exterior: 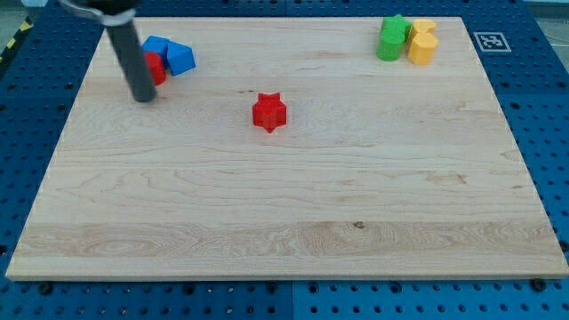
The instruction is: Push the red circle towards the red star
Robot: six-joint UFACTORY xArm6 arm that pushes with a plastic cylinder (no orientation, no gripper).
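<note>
The red star (pixel 268 112) lies on the wooden board (pixel 284 213), left of the middle and toward the view's top. The red circle (pixel 156 68) sits at the upper left, partly hidden behind my rod, touching the blue blocks. My tip (pixel 143 96) rests on the board just left of and below the red circle, touching or nearly touching it. The red star is well to the right of and slightly below the tip.
Two blue blocks (pixel 171 54) crowd the red circle on its upper right side. Two green blocks (pixel 390 38) and two yellow blocks (pixel 422 43) stand together at the upper right. The board's left edge is near the tip.
</note>
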